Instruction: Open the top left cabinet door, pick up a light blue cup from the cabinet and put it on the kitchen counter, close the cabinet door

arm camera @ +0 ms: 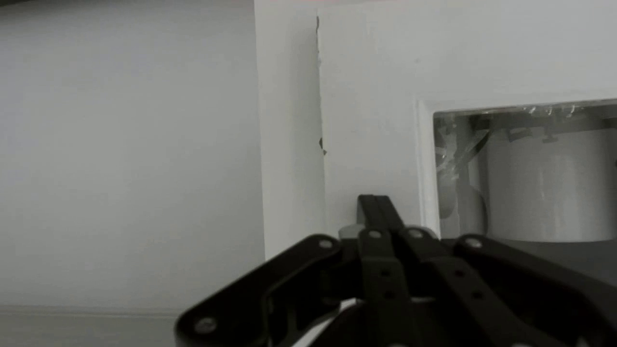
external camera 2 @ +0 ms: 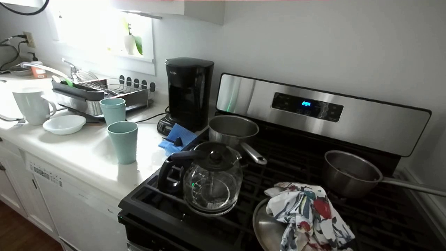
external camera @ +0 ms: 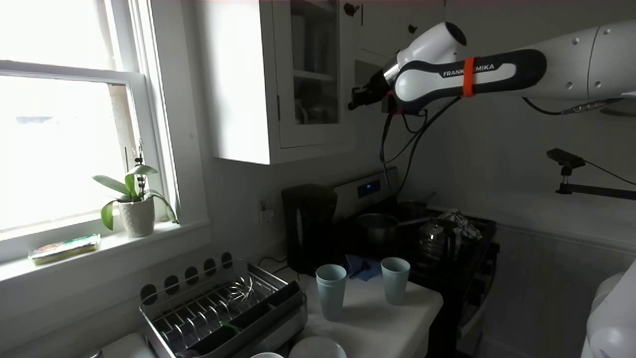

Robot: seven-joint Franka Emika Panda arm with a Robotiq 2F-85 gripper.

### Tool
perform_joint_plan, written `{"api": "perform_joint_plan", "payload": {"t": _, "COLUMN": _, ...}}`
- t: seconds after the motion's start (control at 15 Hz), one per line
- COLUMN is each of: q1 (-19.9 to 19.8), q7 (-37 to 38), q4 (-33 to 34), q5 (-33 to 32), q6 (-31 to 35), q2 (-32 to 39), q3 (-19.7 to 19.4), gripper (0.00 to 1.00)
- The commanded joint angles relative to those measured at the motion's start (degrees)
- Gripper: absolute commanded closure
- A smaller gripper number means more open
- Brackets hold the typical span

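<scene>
The top left cabinet door is shut on the white cabinet; its frame and glass also show in the wrist view, which appears upside down. My gripper is shut and empty at the lower right of the door, its fingertips together in front of the frame. I cannot tell whether they touch it. Three similar pale blue cups stand upright on the white kitchen counter, two stacked nearer the dish rack and one nearer the stove. I cannot tell which is the light blue cup.
A dark knob sits high on the door. Below are a dish rack, a black coffee maker and a stove with pans and a glass coffee pot. Cables hang from the arm.
</scene>
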Motion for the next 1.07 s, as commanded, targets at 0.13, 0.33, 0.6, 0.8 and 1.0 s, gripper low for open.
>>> {"api": "perform_joint_plan", "payload": {"t": 0.13, "q1": 0.3, "q7": -2.5, "q4": -0.5, "q5": 0.9, "q6": -9.2, "q2": -6.6, "q3": -1.7, "gripper": 1.0}}
{"api": "perform_joint_plan", "payload": {"t": 0.33, "q1": -0.4, "q7": -3.5, "q4": 0.3, "q5": 0.1, "q6": -15.2, "q2": -9.3, "q3": -2.3, "gripper": 0.69}}
{"api": "perform_joint_plan", "payload": {"t": 0.6, "q1": 0.6, "q7": -6.9, "q4": 1.8, "q5": 1.3, "q6": -24.4, "q2": -11.8, "q3": -4.1, "gripper": 0.49}}
{"api": "perform_joint_plan", "payload": {"t": 0.8, "q1": 0.8, "q7": -8.7, "q4": 3.3, "q5": 1.1, "q6": -30.3, "q2": -13.1, "q3": -4.8, "gripper": 0.29}}
{"api": "perform_joint_plan", "payload": {"t": 1.0, "q1": 0.9, "q7": -12.1, "q4": 4.6, "q5": 0.6, "q6": -32.7, "q2": -14.5, "q3": -5.7, "gripper": 0.08}}
